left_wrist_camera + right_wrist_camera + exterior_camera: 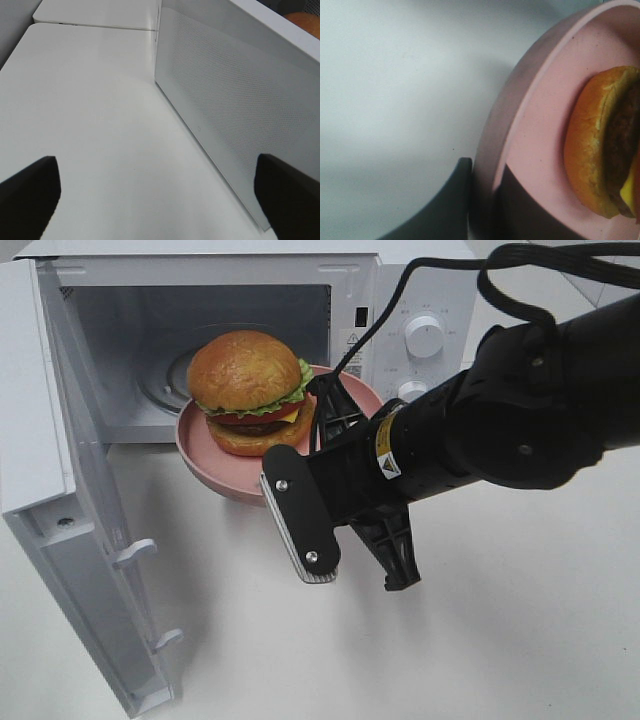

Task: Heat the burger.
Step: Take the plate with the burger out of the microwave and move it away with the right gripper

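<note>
The right hand (322, 420) pinches the pink plate (205, 458) bearing the burger (250, 390) above the white table (480, 620).

Bright, even overhead light; the white table (520, 620) is nearly washed out, with soft shadows beneath the arm (520, 410). Glossy highlights mark the burger (250, 390) bun. The right wrist view is dim and blurred at close range; the left wrist view is sharper.

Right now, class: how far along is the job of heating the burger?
Done: the microwave door stands open. In hand: the right gripper is shut on the pink plate's rim, holding the burger at the microwave's opening. Left: set the plate inside, release, shut the door, start heating.
</note>
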Tool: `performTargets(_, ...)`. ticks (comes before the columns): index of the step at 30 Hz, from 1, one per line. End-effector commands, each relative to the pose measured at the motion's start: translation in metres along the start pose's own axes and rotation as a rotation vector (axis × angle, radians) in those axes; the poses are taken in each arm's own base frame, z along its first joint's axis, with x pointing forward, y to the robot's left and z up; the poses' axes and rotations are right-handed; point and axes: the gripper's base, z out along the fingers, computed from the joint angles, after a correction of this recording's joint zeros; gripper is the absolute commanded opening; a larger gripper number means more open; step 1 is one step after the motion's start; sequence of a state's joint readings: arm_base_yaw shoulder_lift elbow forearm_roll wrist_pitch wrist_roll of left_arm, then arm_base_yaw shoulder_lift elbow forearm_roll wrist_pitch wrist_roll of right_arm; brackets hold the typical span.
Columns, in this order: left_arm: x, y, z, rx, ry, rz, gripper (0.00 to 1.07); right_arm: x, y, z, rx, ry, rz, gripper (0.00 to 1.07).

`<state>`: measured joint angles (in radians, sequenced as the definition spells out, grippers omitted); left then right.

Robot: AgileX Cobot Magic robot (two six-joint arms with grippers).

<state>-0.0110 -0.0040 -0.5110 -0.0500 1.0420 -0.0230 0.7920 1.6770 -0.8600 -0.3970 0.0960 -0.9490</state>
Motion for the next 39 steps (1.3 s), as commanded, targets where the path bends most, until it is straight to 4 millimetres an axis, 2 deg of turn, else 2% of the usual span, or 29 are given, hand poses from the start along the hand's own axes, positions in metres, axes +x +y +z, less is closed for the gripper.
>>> performTargets(1,0.002,0.000,-0.002,0.003,-0.023,-0.005,0.98,-0.002,-0.004,-0.016,0.088,-0.046,-0.025,0.00)
performTargets(12,0.002,0.000,-0.002,0.003,-0.023,-0.005,0.98,0.006,0.016,-0.047,0.107,-0.045,-0.022,0.00)
performTargets(21,0.002,0.000,-0.002,0.003,-0.023,-0.005,0.98,0.018,0.045,-0.079,0.083,-0.004,-0.015,0.00)
performTargets(25,0.002,0.000,-0.002,0.003,-0.023,-0.005,0.98,0.022,0.052,-0.089,0.077,0.014,-0.008,0.00)
performTargets(35,0.002,0.000,-0.002,0.003,-0.023,-0.005,0.98,0.037,0.079,-0.119,0.056,0.087,0.079,0.00)
performTargets(39,0.002,0.000,-0.002,0.003,-0.023,-0.005,0.98,0.041,0.083,-0.126,0.046,0.113,0.112,0.00)
